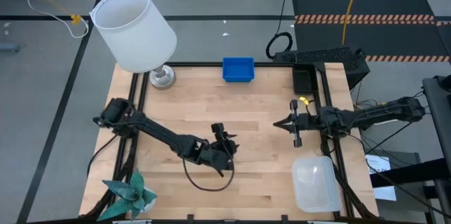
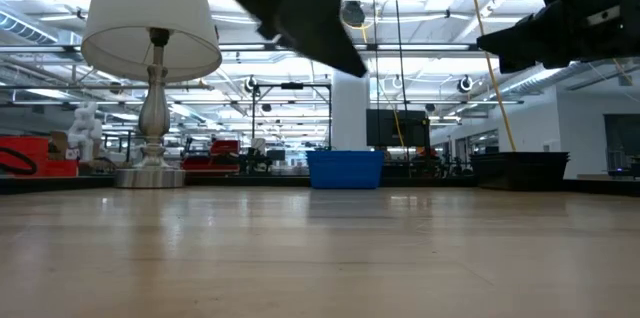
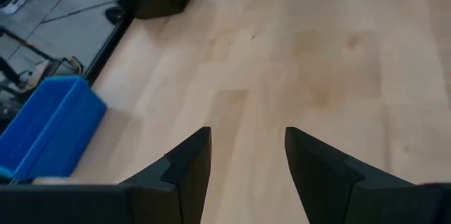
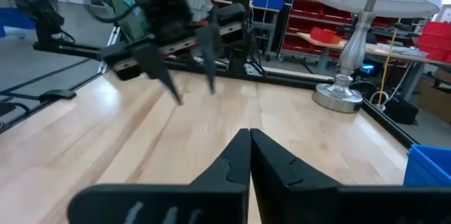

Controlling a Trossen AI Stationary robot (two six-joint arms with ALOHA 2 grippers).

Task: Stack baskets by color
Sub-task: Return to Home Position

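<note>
A blue basket (image 1: 238, 69) sits on its base at the middle of the table's far edge, also seen in the low view (image 2: 345, 168) and the left wrist view (image 3: 49, 132). A black basket (image 1: 304, 79) rests at the far right corner. A clear basket (image 1: 315, 182) lies at the near right. My left gripper (image 1: 224, 134) hovers over the table's middle, open, with only bare wood between its fingers (image 3: 246, 160). My right gripper (image 1: 278, 124) hangs at the right side, shut and holding nothing (image 4: 249, 139), pointing level toward the left.
A white-shaded lamp (image 1: 134, 30) stands at the far left corner on a metal foot (image 1: 162, 77). A teal paper plant (image 1: 130, 192) sits at the near left corner. A black frame rail (image 1: 331, 139) borders the wooden top. Bare wood lies between the two grippers.
</note>
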